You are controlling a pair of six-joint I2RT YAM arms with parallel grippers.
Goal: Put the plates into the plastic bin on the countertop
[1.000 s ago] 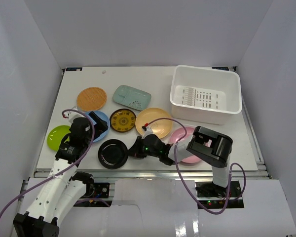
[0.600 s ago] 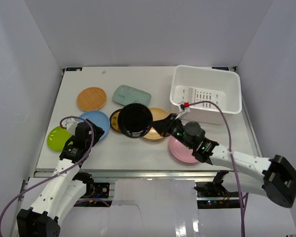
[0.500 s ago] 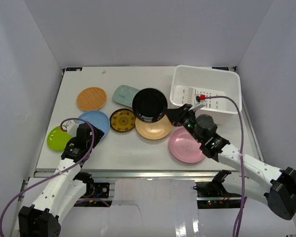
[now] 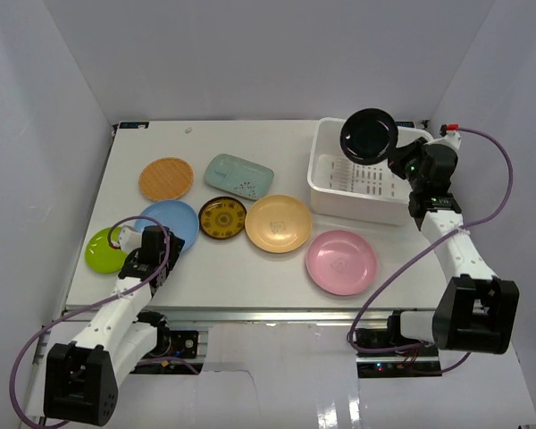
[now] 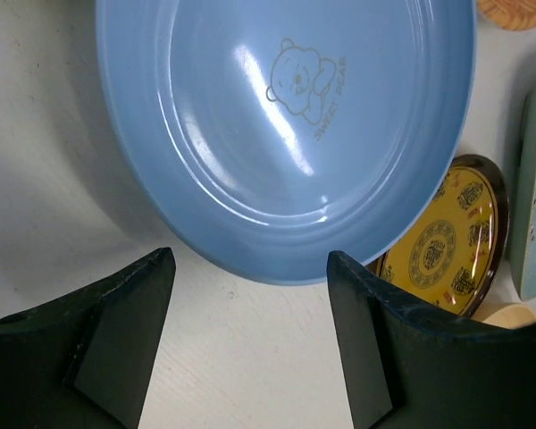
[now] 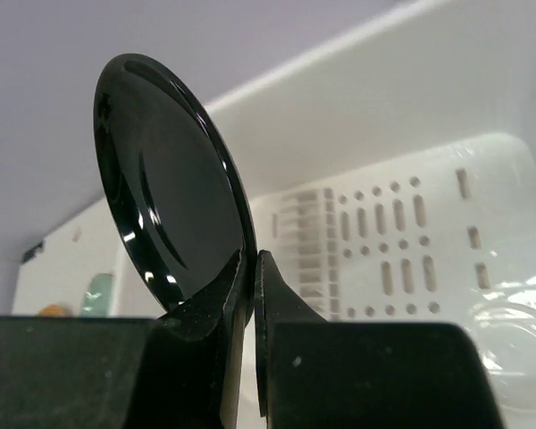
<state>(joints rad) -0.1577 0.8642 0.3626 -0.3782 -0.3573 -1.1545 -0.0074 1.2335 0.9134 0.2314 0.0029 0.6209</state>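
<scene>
Top external view showed the right gripper raised above the plastic bin, its jaws closed tight on the rim of the black plate. The plate was held on edge, clear of the countertop, over the left rear part of the bin. Its hollow face was turned up toward this camera. In the right wrist view the black plate rose upward and to the left from the fingers, which pinched its lower edge. The bin lay below and behind it.

The bin stood at the right rear of the countertop, with its long axis running left to right. Its slotted base was exposed in both views.

Seven dishes lay flat on the countertop:
- orange woven-look plate, left rear;
- pale teal rectangular dish, long axis running left to right and slanting toward the near right;
- blue plate;
- lime green plate, near left;
- black-and-yellow patterned plate;
- peach plate;
- pink plate, near the front of the bin.

The left gripper sat low at the near rim of the blue plate. Its jaws were spread wide, with the plate's near edge between the fingertips; contact could not be determined.
</scene>
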